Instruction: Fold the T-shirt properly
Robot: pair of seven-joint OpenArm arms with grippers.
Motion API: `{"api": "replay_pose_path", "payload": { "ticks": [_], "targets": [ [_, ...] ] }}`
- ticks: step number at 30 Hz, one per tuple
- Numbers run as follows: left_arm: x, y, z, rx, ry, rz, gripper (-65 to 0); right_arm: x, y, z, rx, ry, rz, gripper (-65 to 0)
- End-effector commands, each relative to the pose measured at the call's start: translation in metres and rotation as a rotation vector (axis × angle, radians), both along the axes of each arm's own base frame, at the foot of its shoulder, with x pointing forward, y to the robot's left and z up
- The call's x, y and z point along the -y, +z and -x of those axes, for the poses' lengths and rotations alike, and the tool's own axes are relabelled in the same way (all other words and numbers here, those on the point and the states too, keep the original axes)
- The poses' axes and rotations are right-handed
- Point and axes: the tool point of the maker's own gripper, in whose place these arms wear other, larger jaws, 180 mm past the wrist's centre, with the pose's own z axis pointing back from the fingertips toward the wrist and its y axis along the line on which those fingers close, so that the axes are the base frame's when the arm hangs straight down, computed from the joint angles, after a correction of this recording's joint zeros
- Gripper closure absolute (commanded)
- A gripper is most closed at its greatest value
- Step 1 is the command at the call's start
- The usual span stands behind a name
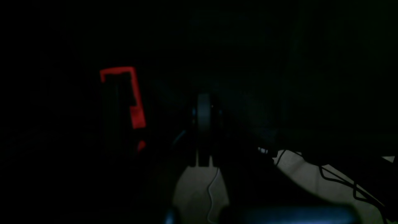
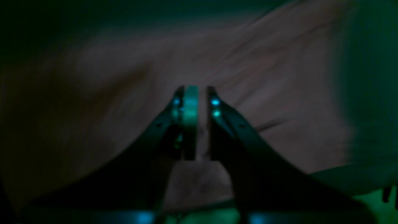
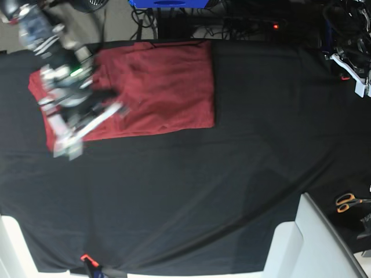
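Note:
The brick-red T-shirt [image 3: 162, 87] lies flat as a rectangle on the black table cover [image 3: 191, 197] at the back left. My right gripper [image 3: 81, 130] hangs blurred over the shirt's left part. In the right wrist view the gripper [image 2: 199, 88] is well above the dim reddish fabric [image 2: 279, 77]. Its jaws stand nearly together, with fabric showing in the thin slit. My left gripper [image 3: 353, 75] is at the far right edge, away from the shirt. In the dark left wrist view this gripper [image 1: 203, 105] looks shut and empty.
Orange-handled scissors [image 3: 348, 202] lie at the right edge. A white board [image 3: 313, 243] covers the front right corner. A blue box [image 3: 168, 3] and cables sit behind the table. A small orange clip [image 3: 86, 258] is at the front edge.

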Motion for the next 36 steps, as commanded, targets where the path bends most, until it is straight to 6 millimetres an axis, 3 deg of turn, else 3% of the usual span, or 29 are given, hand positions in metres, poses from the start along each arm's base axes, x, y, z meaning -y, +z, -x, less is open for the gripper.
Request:
{"api": "replay_pose_path", "payload": {
  "ticks": [1, 5, 8, 11, 14, 17, 21, 27, 36],
  "targets": [
    [-0.009, 0.012, -0.008, 0.035, -0.011, -0.024, 0.0, 0.004, 0.016, -0.015, 0.049, 0.037, -0.023, -18.3],
    [-0.005, 0.009, -0.007, 0.035, -0.007, -0.014, 0.0, 0.033, 0.047, -0.041, 0.137, 0.095, -0.181, -42.5],
    [-0.003, 0.008, -0.007, 0.037, -0.005, -0.009, 0.0, 0.058, 0.065, -0.043, 0.214, 0.183, -0.296, -58.2],
    [-0.002, 0.008, -0.007, 0.036, -0.008, -0.008, 0.0, 0.093, 0.065, -0.039, 0.220, 0.239, -0.362, -57.8],
    [-0.001, 0.008, -0.007, 0.038, -0.010, -0.008, 0.0, 0.143, 0.033, -0.025, 0.141, 0.132, -0.411, -53.7],
    [-0.001, 0.008, -0.008, 0.039, -0.011, -0.009, 0.0, 0.177, 0.004, -0.008, 0.047, 0.061, -0.396, -54.6],
    [-0.001, 0.008, -0.007, 0.037, -0.009, -0.007, 0.0, 0.189, -0.030, 0.011, -0.064, 0.085, -0.420, -56.6],
    [-0.001, 0.008, -0.008, 0.037, -0.011, -0.009, 0.0, 0.186, -0.074, 0.034, -0.174, 0.037, -0.548, -56.3],
    [-0.001, 0.007, -0.007, 0.034, -0.008, -0.006, 0.0, 0.158, -0.094, 0.044, -0.271, 0.108, -0.567, -56.0]
  ]
}}
